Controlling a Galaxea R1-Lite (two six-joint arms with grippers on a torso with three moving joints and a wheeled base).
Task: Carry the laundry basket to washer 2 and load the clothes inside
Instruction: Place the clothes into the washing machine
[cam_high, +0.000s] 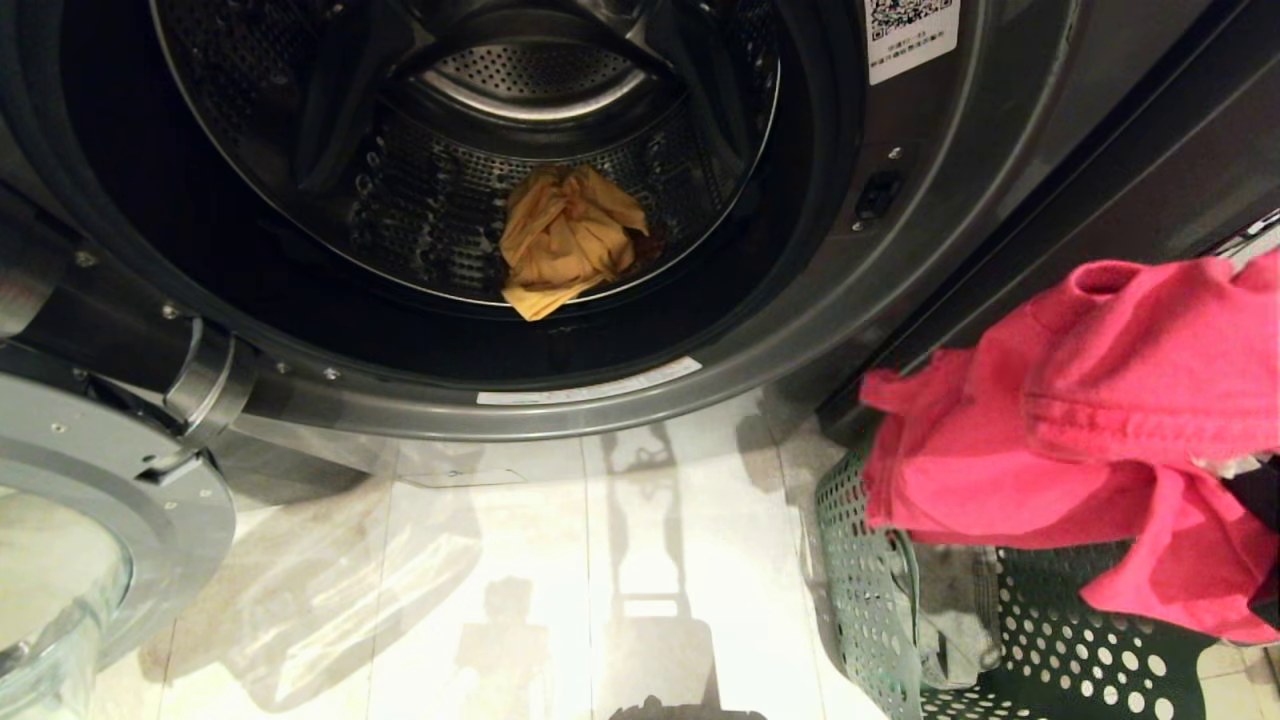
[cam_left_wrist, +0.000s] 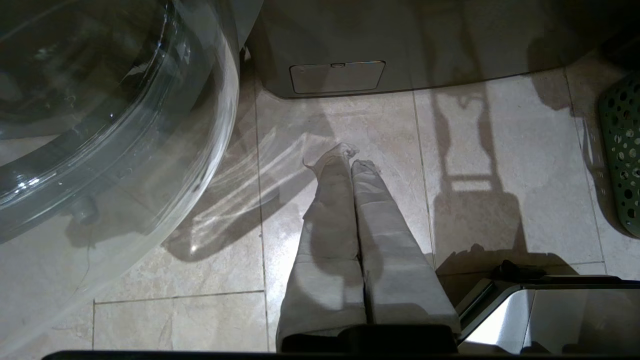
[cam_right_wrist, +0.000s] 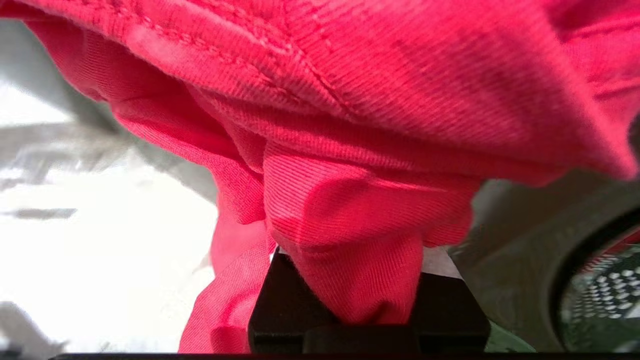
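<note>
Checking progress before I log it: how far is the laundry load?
Done: basket sits beside the open washer; a yellow garment lies in the drum. In hand: right gripper is shut on a pink garment above the basket. Left: load it, plus something grey in the basket. Left gripper hangs shut over the floor.
</note>
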